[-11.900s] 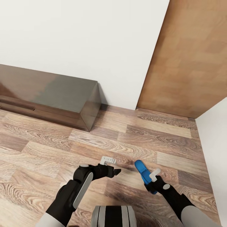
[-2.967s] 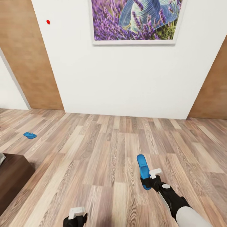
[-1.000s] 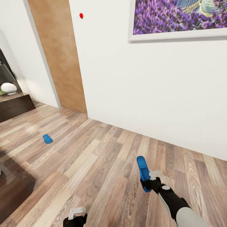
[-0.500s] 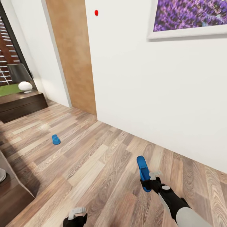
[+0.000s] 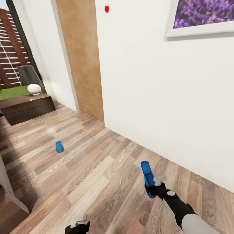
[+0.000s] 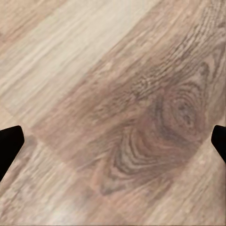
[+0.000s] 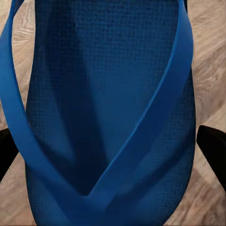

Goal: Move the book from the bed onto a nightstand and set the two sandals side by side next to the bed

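Wood-plank floor [image 5: 97,169], white wall [image 5: 146,81]; right gripper [image 5: 152,188] pinches 1 sandal [image 5: 148,177], left gripper [image 6: 113,141] spread

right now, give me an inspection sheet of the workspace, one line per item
surface: wood-plank floor, bare apart from one sandal.
job's things: one blue sandal held in the right gripper, its heel end pointing away from the robot; second blue sandal lies flat on the floor ahead to the left. A low dark cabinet stands at far left with a white lamp on it. A dark wooden corner shows at lower left.
clutter: nothing seen.
grippers: right shut on the held sandal; left gripper open over bare floor, holding nothing.
cables: nothing seen.
surroundings: white wall, wood door panel, red dot on the wall, lavender picture, window with a slatted fence.
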